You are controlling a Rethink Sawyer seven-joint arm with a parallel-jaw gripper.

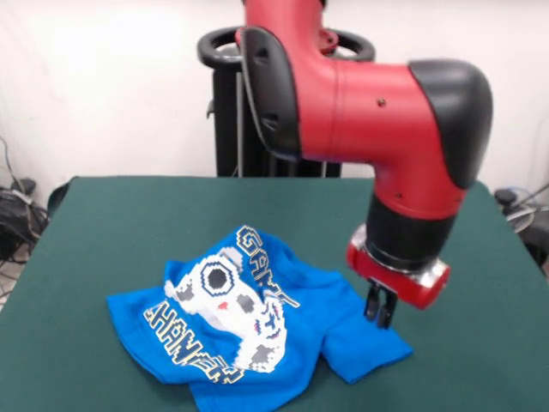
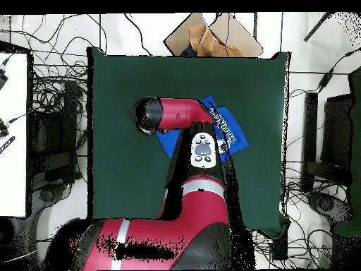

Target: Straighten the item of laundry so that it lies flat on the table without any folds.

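The bright blue T-shirt lies crumpled on the green table, near its front edge, print side up with folds across the game-controller print and lettering. One sleeve spreads to the right. My gripper hangs just above that right sleeve, its black fingers close together with nothing between them. In the overhead view the arm covers most of the shirt, and the gripper is hidden under the arm.
The robot's black pedestal stands behind the table's far edge. Cables lie on the floor at the left. In the overhead view a cardboard box sits beyond the table's top edge.
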